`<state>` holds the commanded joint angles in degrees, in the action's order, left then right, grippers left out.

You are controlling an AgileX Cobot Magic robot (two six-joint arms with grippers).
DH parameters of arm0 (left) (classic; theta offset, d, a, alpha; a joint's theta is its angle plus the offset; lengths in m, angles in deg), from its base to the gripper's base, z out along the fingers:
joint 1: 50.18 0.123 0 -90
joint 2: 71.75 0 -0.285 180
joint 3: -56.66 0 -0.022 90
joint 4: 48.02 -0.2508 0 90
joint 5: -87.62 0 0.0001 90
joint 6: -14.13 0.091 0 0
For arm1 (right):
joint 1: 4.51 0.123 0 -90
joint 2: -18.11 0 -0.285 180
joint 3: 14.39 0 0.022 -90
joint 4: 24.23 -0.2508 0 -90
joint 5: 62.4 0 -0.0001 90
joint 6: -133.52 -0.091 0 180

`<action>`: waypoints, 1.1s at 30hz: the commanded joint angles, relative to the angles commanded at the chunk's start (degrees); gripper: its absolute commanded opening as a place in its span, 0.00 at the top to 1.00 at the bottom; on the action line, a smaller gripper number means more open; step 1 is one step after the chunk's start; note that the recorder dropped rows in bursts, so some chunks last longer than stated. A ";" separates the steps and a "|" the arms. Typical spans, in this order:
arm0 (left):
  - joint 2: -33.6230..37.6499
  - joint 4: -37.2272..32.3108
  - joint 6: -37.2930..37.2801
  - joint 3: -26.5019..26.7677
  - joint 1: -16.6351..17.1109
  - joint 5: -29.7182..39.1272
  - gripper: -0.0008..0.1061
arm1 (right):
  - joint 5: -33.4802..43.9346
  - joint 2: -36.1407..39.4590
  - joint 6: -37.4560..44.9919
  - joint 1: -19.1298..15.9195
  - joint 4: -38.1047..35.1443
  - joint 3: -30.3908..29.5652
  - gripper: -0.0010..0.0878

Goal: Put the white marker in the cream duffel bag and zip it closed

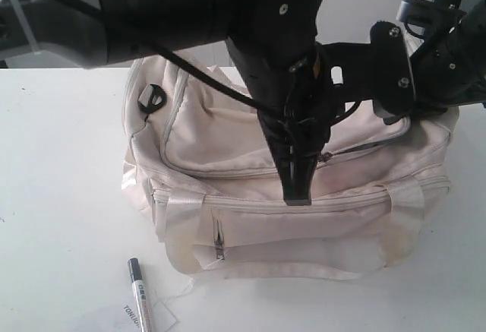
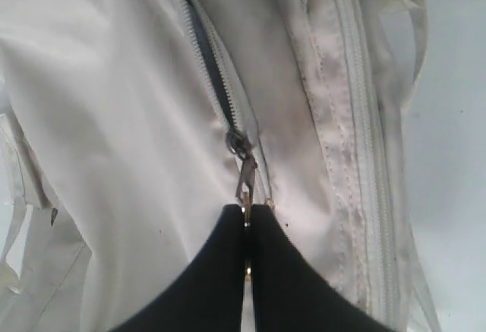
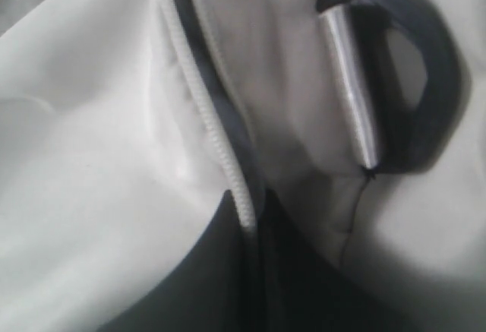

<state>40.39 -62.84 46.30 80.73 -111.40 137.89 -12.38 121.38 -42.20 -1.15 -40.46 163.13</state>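
A large soft cream duffel bag (image 1: 228, 142) of fabric is seen resting on a flat white table (image 1: 61, 157), with its shiny webbing handles draped over the near side. The slim white marker (image 1: 140, 295), capped in black at its far end, is found lying on the table near the bag's left front corner, apart from the bag and outside it. Its near end is laid across a flat white paper tag (image 1: 161, 318) printed with dark letters.

The left gripper (image 1: 298, 191) is lowered onto the top of the bag, about midway along the main zip. In the left wrist view its black fingers (image 2: 213, 271) are shown clenched together on the small metal zipper pull (image 2: 244, 174). Beyond the slider the zip is parted, and a narrow strip of dark lining (image 2: 216, 81) is exposed. In the exterior view this gap is seen running from the gripper toward the right end of the bag.

The right gripper (image 3: 254, 271) is placed at the far right of the bag. Its dark fingers (image 3: 190, 286) are pressed shut on the bag's cloth edge, with the line of white zip teeth (image 3: 216, 134) pinched between them. Just beside them a dark ring buckle (image 3: 440, 81) with a silver bar is sewn to the fabric.
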 joint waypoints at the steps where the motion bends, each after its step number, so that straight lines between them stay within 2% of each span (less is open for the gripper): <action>1: 0.00 0.00 1.02 0.00 0.00 0.39 0.99 | 0.00 0.00 0.00 0.00 0.00 0.00 0.99; 7: 0.00 0.00 4.32 0.00 0.00 1.18 0.99 | 0.00 0.00 0.00 0.00 0.36 0.00 0.99; 13: 0.00 0.00 6.66 0.00 0.00 5.04 0.99 | -0.10 0.00 0.00 0.00 0.38 0.00 0.99; 25: 0.00 -0.63 6.64 0.00 0.11 8.35 0.99 | -0.11 0.00 -0.37 0.00 1.07 0.00 0.99; 33: 0.00 -0.73 1.97 0.00 2.52 11.74 0.99 | -0.45 0.00 -1.76 0.00 2.64 0.00 0.99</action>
<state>40.39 -63.57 48.27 80.73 -108.88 149.63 -12.82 121.38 -43.96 -1.15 -37.81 163.13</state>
